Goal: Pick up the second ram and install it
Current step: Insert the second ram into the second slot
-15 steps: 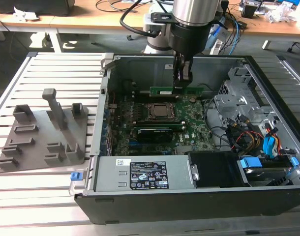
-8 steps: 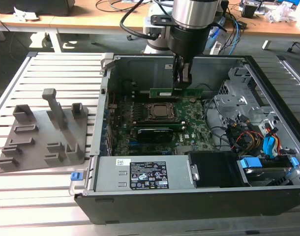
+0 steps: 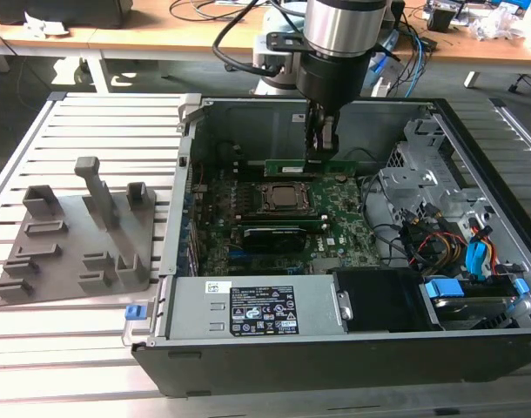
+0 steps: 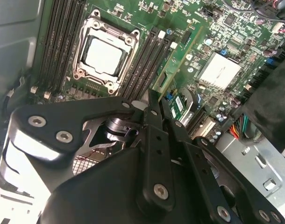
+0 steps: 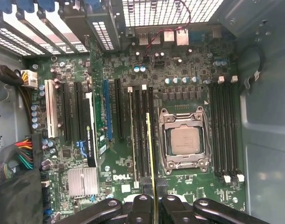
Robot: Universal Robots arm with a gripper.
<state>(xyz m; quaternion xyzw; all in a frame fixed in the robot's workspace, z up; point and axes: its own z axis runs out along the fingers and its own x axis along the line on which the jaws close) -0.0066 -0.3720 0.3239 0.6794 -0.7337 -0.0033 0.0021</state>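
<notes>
Inside the open computer case, my gripper (image 3: 321,150) is shut on the second ram (image 3: 311,166), a long thin green stick held level and on edge. It hangs just over the green motherboard (image 3: 339,228), on the far side of the CPU socket (image 3: 285,198). In the first wrist view the ram (image 5: 150,154) is seen edge-on, running along the black memory slots beside the socket (image 5: 183,142), with the gripper (image 5: 152,205) clamped near its middle. The second wrist view has the stick (image 4: 182,58) lined up with those slots; whether it sits in a slot I cannot tell.
A grey slotted tray (image 3: 74,235) lies on the slatted table at the exterior view's left. A black expansion card (image 3: 267,233) stands near the socket. Coloured cables (image 3: 448,248) and a drive cage (image 3: 422,161) crowd the case at the exterior view's right.
</notes>
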